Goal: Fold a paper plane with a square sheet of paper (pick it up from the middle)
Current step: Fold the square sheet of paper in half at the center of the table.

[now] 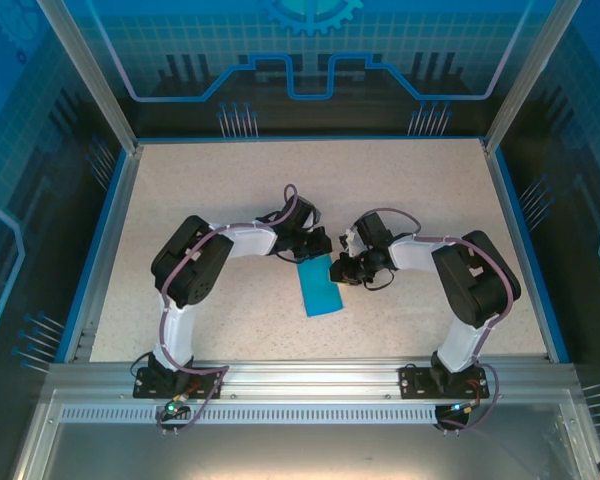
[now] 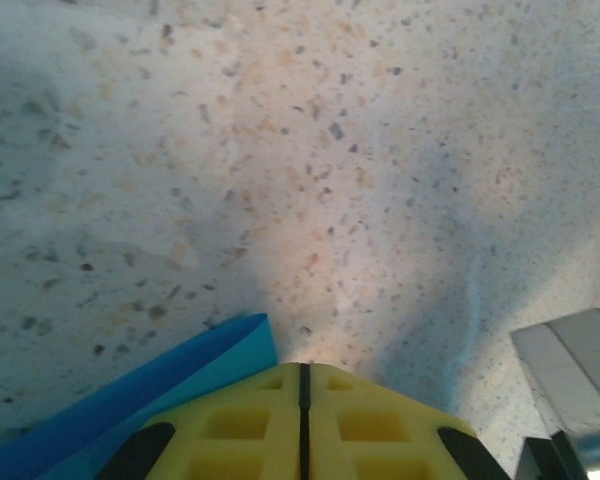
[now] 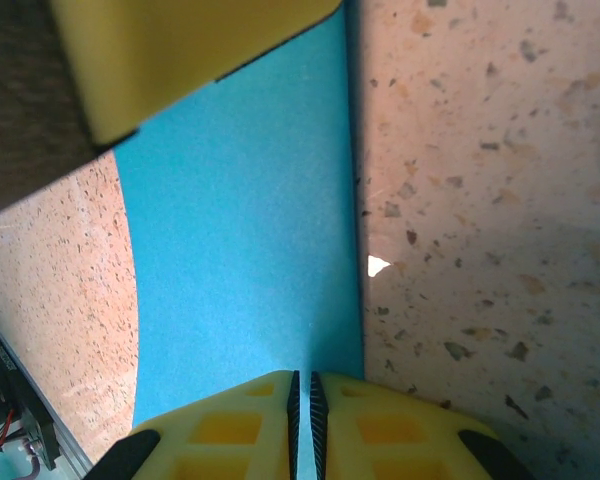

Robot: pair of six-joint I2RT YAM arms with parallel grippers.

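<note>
Blue paper (image 1: 318, 290), narrow smooth strip, on speckled tabletop (image 1: 230, 180).

1. One sheet of blue paper (image 1: 318, 287), folded into a narrow strip.
2. Two robot arms: the left arm (image 1: 195, 265) and the right arm (image 1: 470, 275).
3. Two grippers: the left gripper (image 2: 303, 372) and the right gripper (image 3: 301, 380).
4. Four yellow fingers (image 2: 240, 425), two on each gripper.
5. One speckled table (image 1: 230, 180).
</note>
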